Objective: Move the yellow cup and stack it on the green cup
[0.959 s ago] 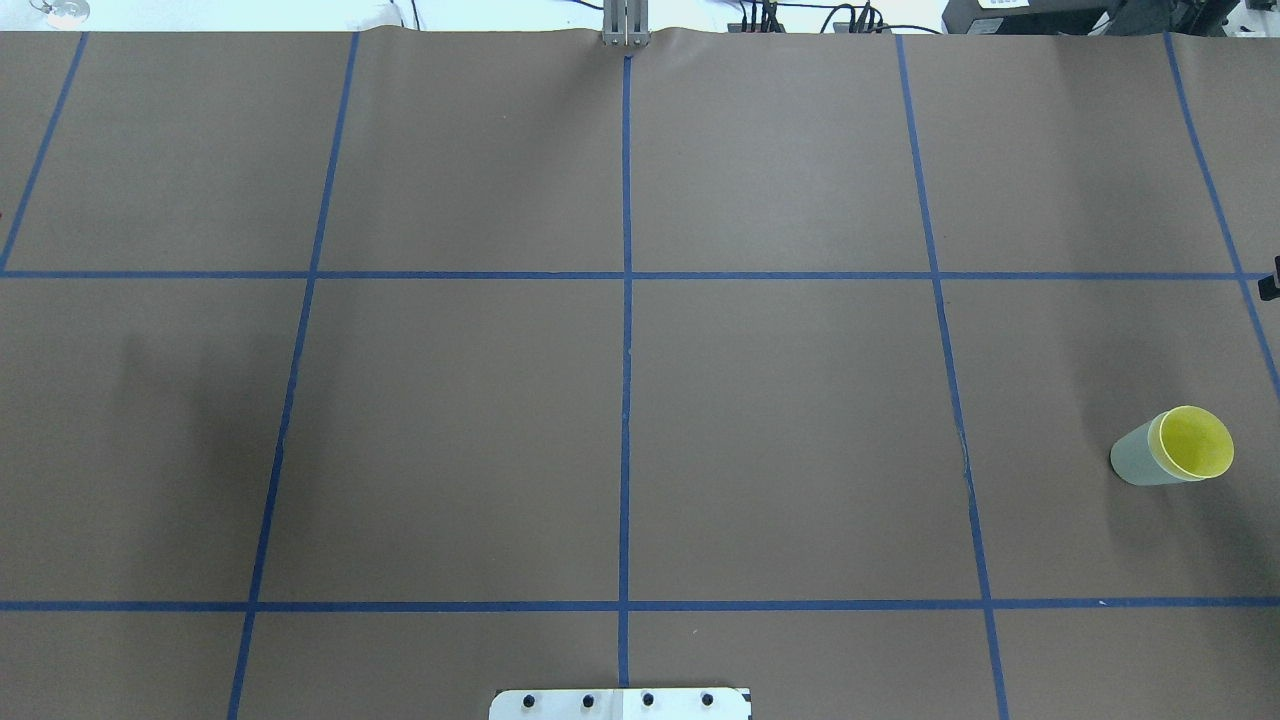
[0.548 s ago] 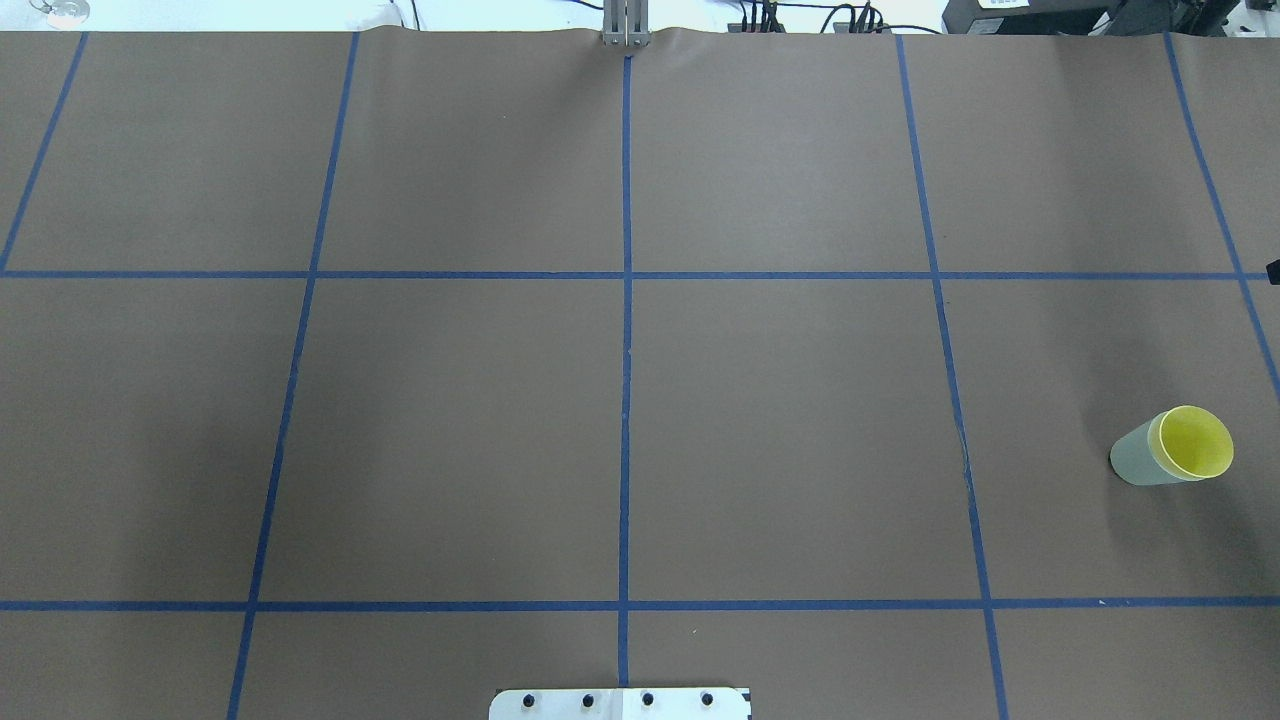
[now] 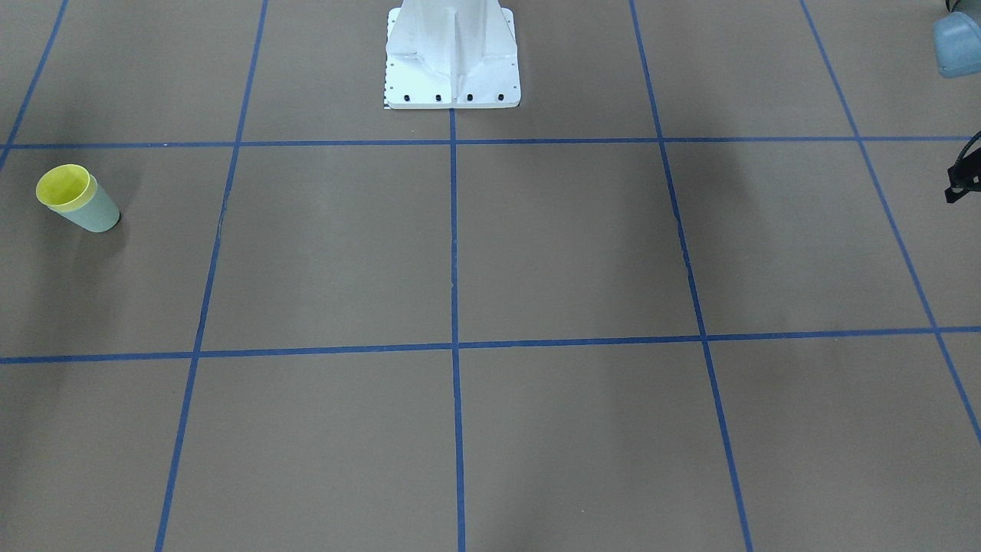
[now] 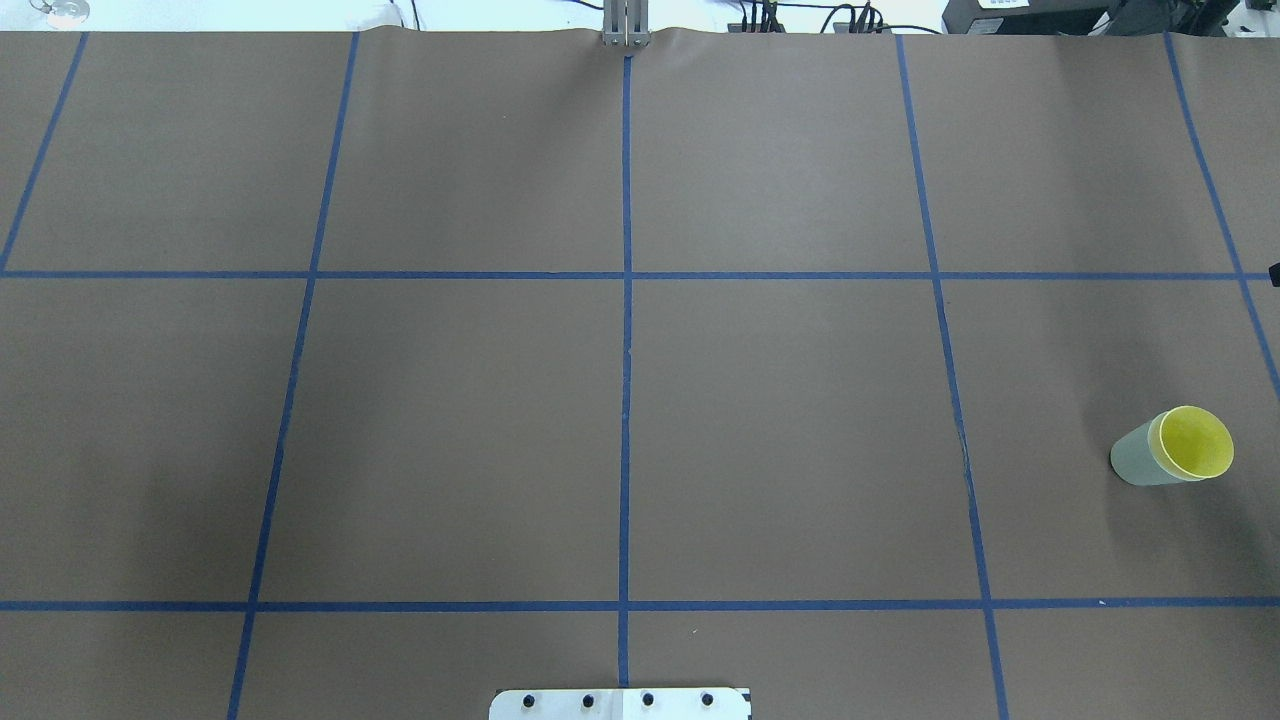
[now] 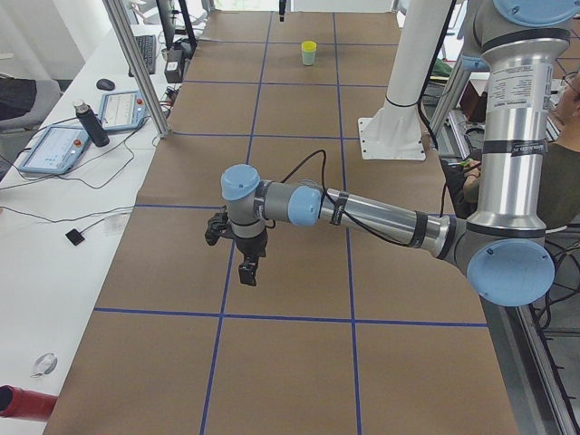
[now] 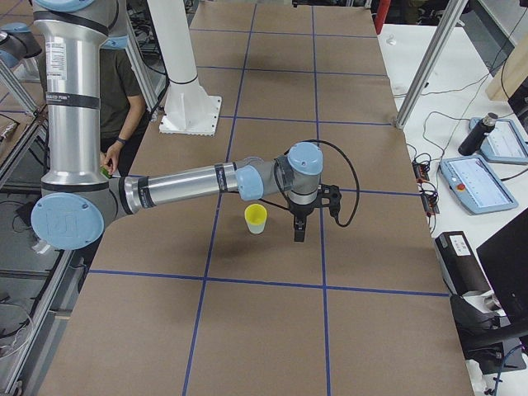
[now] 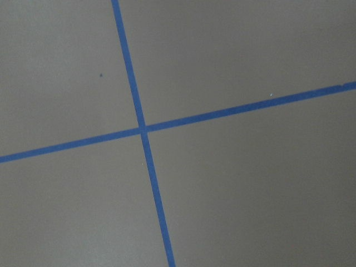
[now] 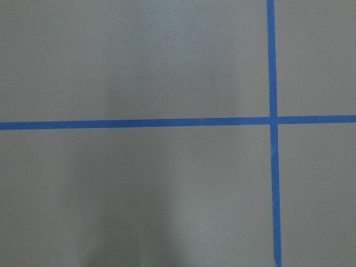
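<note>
yellow cup [image 4: 1192,442] sits nested in green cup [image 4: 1132,465]; stack upright on surface [image 4: 780,430], well below right jaws and off to one side, well apart from left jaws; both jaws open; risk imo: right arm coming down clips stack, tips it

Inner cup [image 4: 1192,441] within outer cup [image 4: 1132,463]

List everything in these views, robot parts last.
Brown paper-covered table: one, brown, crossed by blue tape lines.
Pale mint-green tapered plastic cup: one, green, upright at the table's end on robot's right.
Bright yellow tapered plastic cup: one, yellow, nested inside the green cup.
Teach pendants: two, grey, on the white side bench.
White pedestal: one, white, robot's base.
Left gripper: one, black, over bare table, far from the cups; open.
Right gripper: one, black, well above the cups and off to one side, apart from them; open too.
</note>
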`<state>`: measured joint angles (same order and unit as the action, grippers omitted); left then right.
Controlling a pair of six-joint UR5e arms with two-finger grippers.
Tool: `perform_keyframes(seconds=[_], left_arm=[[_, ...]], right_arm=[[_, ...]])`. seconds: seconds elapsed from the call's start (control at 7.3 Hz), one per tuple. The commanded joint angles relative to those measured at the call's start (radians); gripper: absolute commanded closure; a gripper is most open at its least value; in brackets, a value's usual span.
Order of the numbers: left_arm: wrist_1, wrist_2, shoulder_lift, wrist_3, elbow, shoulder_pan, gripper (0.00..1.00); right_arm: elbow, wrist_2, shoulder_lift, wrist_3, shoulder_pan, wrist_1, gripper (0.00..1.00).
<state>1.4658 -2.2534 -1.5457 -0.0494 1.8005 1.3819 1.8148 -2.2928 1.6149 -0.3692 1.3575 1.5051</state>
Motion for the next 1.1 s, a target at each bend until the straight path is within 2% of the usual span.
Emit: perform_keyframes(seconds=[0.0,0.27,0.41,0.68,0.96], left_arm=[[0.004,-0.203,0.018,-0.001,-0.026,0.029,0.0],[0.001,-0.198,0.0,-0.007,-0.015,0.029,0.0],[0.001,-0.196,-0.016,-0.004,-0.013,0.031,0.0],[0.001,-0.099,-0.048,-0.004,-0.013,0.029,0.0],[0.027,-0.097,-0.051,-0.004,-0.032,0.029,0.0]], right_arm=[[-0.003,-0.001,0.003,-0.002,0.0,0.001,0.0],[-0.031,-0.007,0.008,-0.002,0.0,-0.009,0.0],[-0.031,-0.045,0.034,0.001,0.011,-0.009,0.0],[-0.032,-0.054,0.065,0.001,0.035,-0.017,0.0],[-0.028,-0.062,0.063,0.0,0.057,-0.017,0.0]])
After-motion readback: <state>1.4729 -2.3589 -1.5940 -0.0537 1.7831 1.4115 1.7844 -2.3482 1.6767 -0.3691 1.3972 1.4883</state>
